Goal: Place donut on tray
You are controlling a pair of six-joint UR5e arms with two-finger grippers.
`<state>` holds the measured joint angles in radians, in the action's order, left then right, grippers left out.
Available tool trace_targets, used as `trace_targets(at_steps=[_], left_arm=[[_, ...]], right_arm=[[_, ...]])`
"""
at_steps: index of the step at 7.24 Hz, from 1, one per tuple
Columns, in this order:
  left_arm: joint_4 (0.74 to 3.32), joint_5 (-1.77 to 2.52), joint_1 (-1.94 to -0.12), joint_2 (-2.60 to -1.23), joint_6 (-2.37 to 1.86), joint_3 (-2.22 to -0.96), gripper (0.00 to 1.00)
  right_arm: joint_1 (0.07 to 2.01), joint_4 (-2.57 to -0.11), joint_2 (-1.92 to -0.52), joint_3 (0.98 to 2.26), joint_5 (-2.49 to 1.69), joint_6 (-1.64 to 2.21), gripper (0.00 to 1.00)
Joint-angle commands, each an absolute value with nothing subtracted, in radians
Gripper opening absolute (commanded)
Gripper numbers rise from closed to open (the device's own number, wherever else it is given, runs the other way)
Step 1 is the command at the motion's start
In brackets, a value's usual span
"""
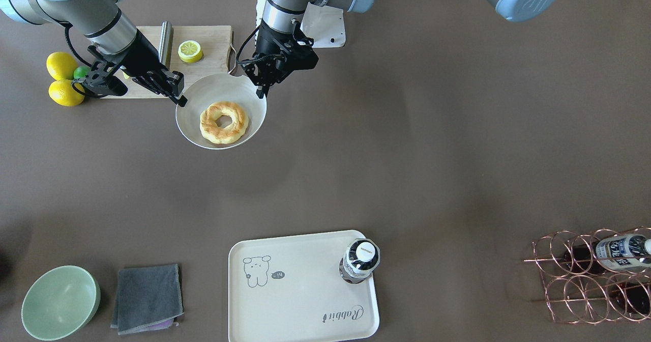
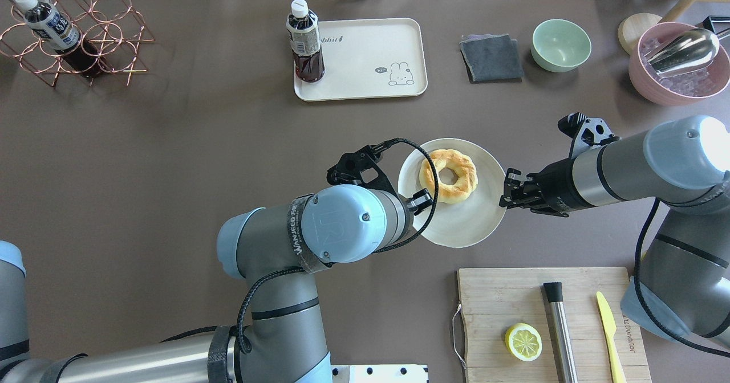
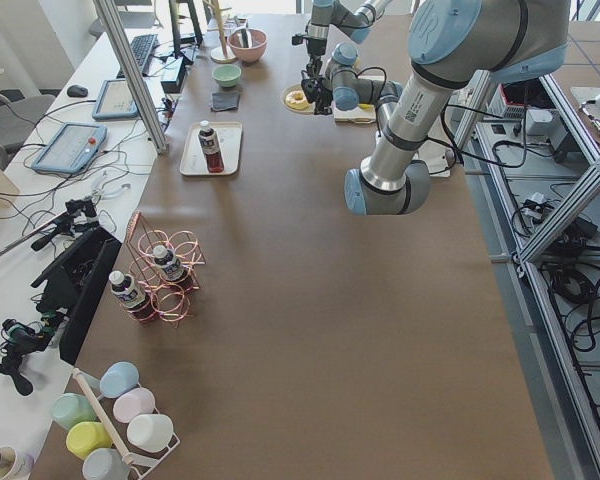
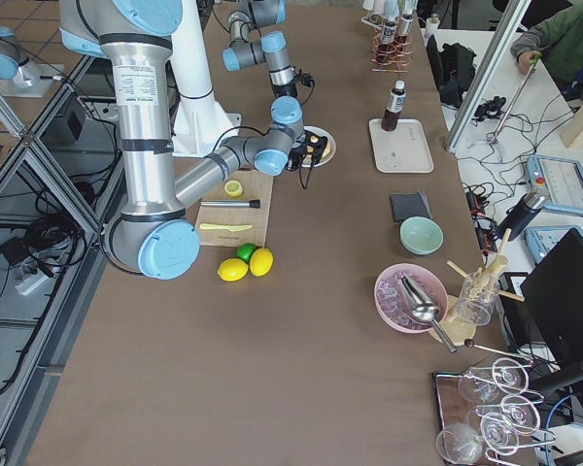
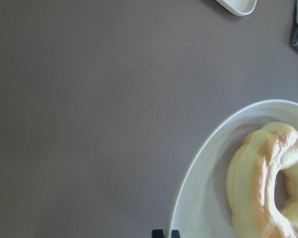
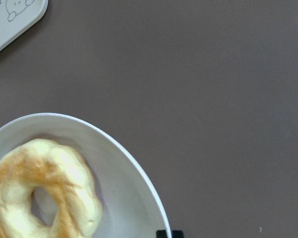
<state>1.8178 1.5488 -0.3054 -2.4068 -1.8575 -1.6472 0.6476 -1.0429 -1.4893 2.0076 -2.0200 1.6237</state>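
In the front-facing view, the donut (image 1: pixel 224 122), a puffy golden ring with browned patches, is laid flat, hole upward, in a smooth white bowl (image 1: pixel 203 139). The bowl's rim is pinched narrowly by the right claw (image 1: pixel 179 98) at 10 o'clock and by the left claw (image 1: pixel 262 90) at 1 o'clock.

In the overhead view, the cream round-cornered tray (image 2: pixel 365 58) is seen at 11 o'clock, well apart across bare brown worktop (image 2: pixel 228 132). A bottle (image 2: pixel 305 41) is stood at the tray's 9 o'clock end.

1 donut (image 1: pixel 224 122), 1 tray (image 1: pixel 300 301), 3 bowls (image 1: pixel 60 302), 3 bottles (image 1: pixel 360 260), 2 whole lemons (image 1: pixel 61 65).
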Motion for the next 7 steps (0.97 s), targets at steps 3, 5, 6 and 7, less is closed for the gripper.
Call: trace_targets(at_steps=[3,5,6,7], left_arm=[[1.819,1.554,-0.307,-2.332,-1.766,-1.725,0.98],[1.818,1.572,-0.314,-2.232,-1.670,-1.854,0.98],[1.819,1.654,-0.348,-2.165,-1.633,-1.903,0.98],[1.821,1.714,-0.388,-2.116,-1.626,-1.943,0.98]], right_arm=[[0.647,-1.011,-1.493,2.003,-2.026,1.646,0.00],[0.647,-1.012,-1.486,2.002,-2.026,1.670,0.00],[0.649,-1.012,-1.482,2.002,-2.022,1.675,0.00],[0.658,-1.012,-1.462,1.993,-2.019,1.730,0.00]])
